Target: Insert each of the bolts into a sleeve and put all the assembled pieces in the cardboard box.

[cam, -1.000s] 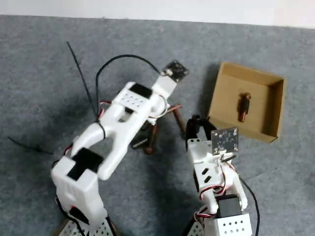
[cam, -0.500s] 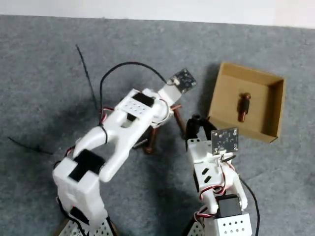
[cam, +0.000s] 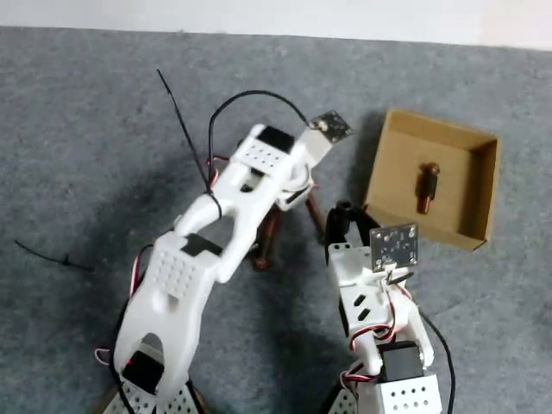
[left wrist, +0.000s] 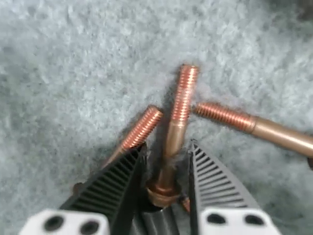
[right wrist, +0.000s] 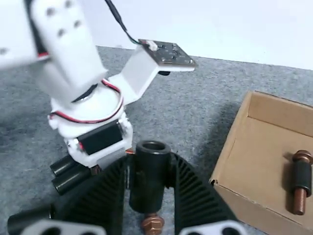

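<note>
Three copper bolts lie close together on the grey carpet. My left gripper (left wrist: 166, 144) is open and straddles the middle bolt (left wrist: 178, 110), whose head sits deep between the jaws. A second bolt (left wrist: 142, 128) and a third bolt (left wrist: 247, 123) lie to either side. From above, the left gripper (cam: 297, 197) hangs over the bolts (cam: 263, 246). My right gripper (right wrist: 149, 164) is shut on an upright black sleeve (right wrist: 148, 178), just right of the bolts (cam: 345, 216). A copper bolt head (right wrist: 152, 224) shows under the sleeve. The cardboard box (cam: 392, 168) holds one assembled piece (cam: 427, 188).
The box (right wrist: 244, 147) stands open-topped at the right, close to the right gripper, with the assembled piece (right wrist: 301, 181) lying inside. Black cables (cam: 185, 129) arch off the left arm. A loose black tie (cam: 52, 257) lies at the left on the carpet.
The left arm has stretched forward and to the right, bringing its wrist closer to the box and lower over the bolts. The right arm has kept still with the sleeve.
</note>
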Controlling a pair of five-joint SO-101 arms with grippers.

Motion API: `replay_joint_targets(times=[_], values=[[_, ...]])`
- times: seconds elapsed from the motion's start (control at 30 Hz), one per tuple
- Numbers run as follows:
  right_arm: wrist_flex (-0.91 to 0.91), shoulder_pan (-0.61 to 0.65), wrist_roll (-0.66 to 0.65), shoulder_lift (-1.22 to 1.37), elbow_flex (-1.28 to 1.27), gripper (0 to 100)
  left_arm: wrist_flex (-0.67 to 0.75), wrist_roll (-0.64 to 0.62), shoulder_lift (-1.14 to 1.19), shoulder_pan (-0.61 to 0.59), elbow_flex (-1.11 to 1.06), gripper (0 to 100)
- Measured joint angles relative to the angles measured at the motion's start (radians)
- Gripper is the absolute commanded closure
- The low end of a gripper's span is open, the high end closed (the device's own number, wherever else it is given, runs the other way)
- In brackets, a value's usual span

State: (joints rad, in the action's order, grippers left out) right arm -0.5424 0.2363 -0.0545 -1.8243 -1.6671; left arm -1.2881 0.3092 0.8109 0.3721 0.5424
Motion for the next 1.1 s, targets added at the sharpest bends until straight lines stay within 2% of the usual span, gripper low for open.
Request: replay_joint_targets(times=[0.03, 0.17, 0.37, 0.6, 0.8, 0.97, 1.1], values=[[0.000, 0.000, 0.000, 0.000, 0.000, 99.5, -0.034, -0.002, 0.026, 0.000, 0.046, 99], [0.000, 0.000, 0.000, 0.000, 0.000, 99.5, -0.146, 0.000, 0.114, 0.005, 0.189, 100], [0.000, 0.000, 0.000, 0.000, 0.000, 99.5, -0.199, -0.011, 0.152, 0.005, 0.267, 100], [0.000, 0.000, 0.000, 0.000, 0.000, 99.5, -0.206, -0.167, 0.124, -0.054, 0.281, 100], [0.000, 0.000, 0.000, 0.000, 0.000, 99.5, -0.212, -0.216, 0.005, -0.167, 0.199, 100], [0.000, 0.000, 0.000, 0.000, 0.000, 99.5, -0.213, -0.219, -0.146, -0.169, 0.080, 100], [0.000, 0.000, 0.000, 0.000, 0.000, 99.5, -0.183, -0.221, -0.324, -0.175, -0.103, 100]])
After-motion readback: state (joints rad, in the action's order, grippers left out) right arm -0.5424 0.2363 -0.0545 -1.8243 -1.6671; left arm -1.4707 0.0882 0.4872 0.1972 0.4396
